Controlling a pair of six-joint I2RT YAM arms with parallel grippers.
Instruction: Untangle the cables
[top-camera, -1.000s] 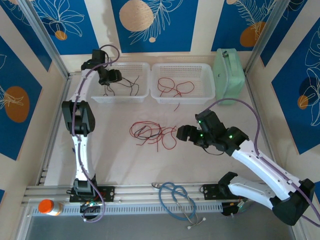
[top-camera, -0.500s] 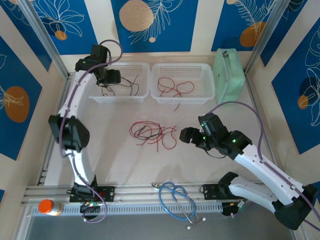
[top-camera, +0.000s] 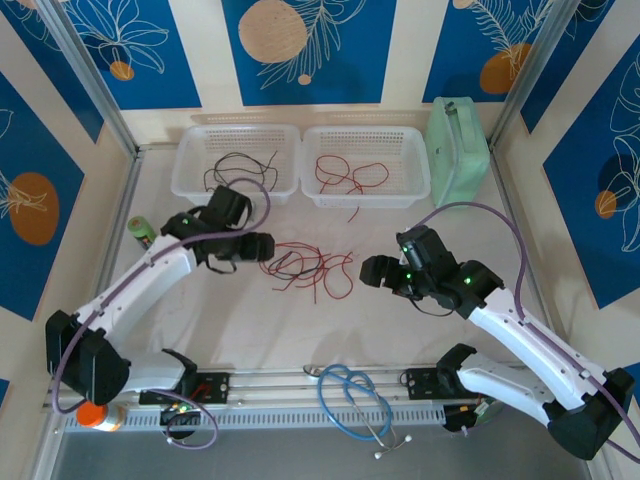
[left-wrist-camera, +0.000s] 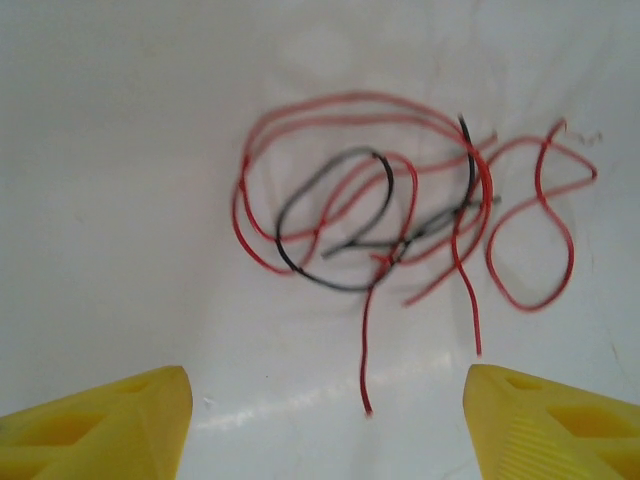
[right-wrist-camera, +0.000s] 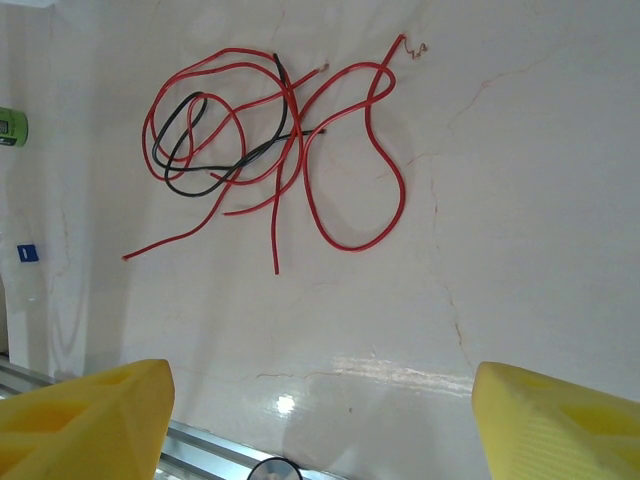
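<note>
Your tangled red and black cables (top-camera: 305, 268) at table (top-camera: 230, 320) centre, between left gripper (top-camera: 262, 246) and right gripper (top-camera: 368, 269), both spread wide, empty, far left basket (top-camera: 236, 198) holding black wires (top-camera: 240, 166), right basket (top-camera: 365, 200) holding red wires (top-camera: 350, 178).

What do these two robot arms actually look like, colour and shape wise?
Both the left arm and right arm have smooth white shells with black joints. A thin purple cable loops along each. Small green lights glow near the wrists. The left gripper and right gripper end in chunky yellow fingers.
</note>
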